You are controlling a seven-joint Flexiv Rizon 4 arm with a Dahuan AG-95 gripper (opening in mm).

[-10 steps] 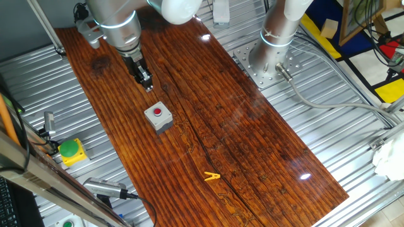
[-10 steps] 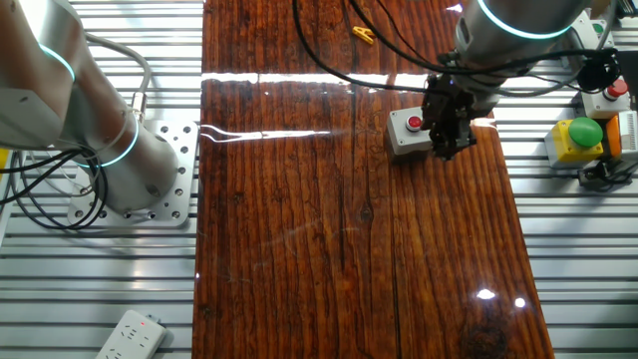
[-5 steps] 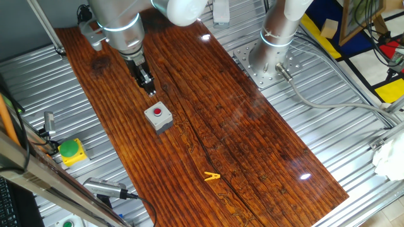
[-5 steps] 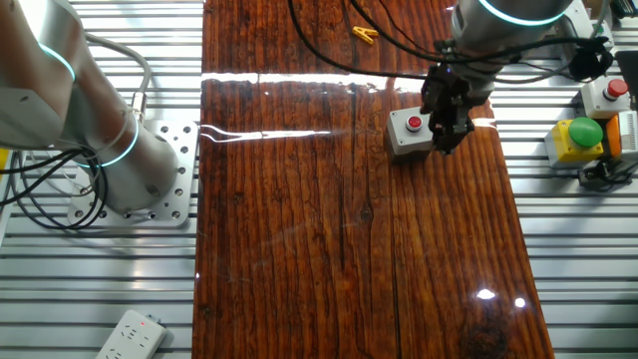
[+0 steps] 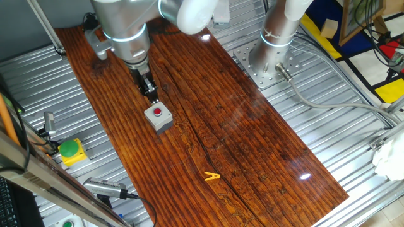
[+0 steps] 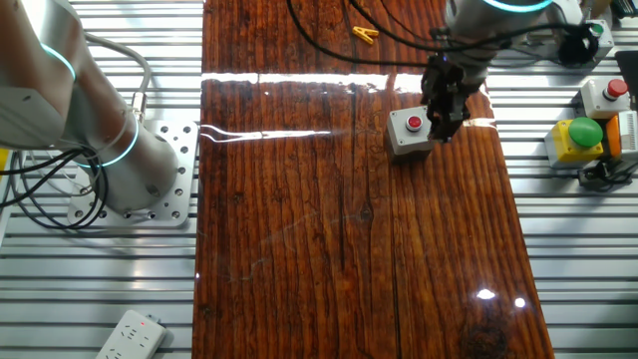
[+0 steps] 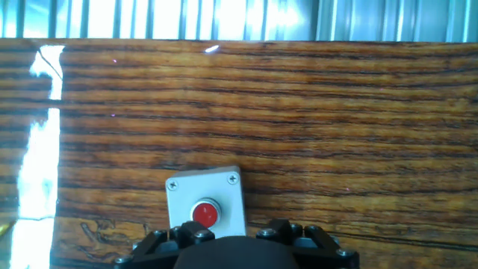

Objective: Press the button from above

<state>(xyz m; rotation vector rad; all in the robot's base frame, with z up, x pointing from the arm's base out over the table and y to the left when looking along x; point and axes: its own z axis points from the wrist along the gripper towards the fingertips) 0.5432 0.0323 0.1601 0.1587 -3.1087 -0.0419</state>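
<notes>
The button (image 5: 158,113) is a small red push-button in a grey square box (image 5: 160,122) on the wooden table top. It also shows in the other fixed view (image 6: 415,123) and low in the hand view (image 7: 205,214). My gripper (image 5: 152,96) hangs just behind the box, a little above it, fingers pointing down. In the other fixed view the gripper (image 6: 443,130) is at the box's right edge. The fingers come together in one narrow tip with no gap, holding nothing. In the hand view both dark fingers show beside the hand body (image 7: 239,254).
A green button on a yellow box (image 5: 71,150) sits off the wood on the metal slats, beside another red button on a grey box (image 6: 608,95). A yellow clip (image 5: 211,177) lies on the wood. A second arm's base (image 5: 268,60) stands at the table's side.
My gripper has moved across the wood toward the grey box and now stands right beside the red button. The box has not moved.
</notes>
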